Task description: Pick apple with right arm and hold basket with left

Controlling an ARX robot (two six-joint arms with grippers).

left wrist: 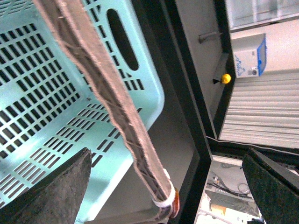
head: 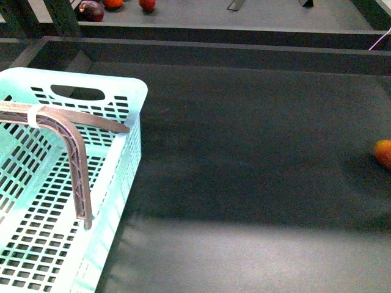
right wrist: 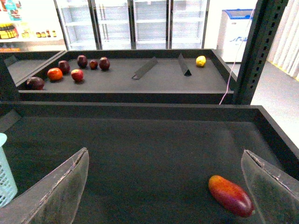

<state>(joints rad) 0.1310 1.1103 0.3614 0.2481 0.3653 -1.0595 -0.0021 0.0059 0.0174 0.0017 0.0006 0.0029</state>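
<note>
The left gripper has two dark grey fingers with a rough, felt-like surface, while the right gripper has paler grey fingers with light, scratched edges.

The dark matte table, edged by raised black rims, carries the mint-green basket and the apple. The apple, red with an orange blush, lies well to the right of the basket.
</note>
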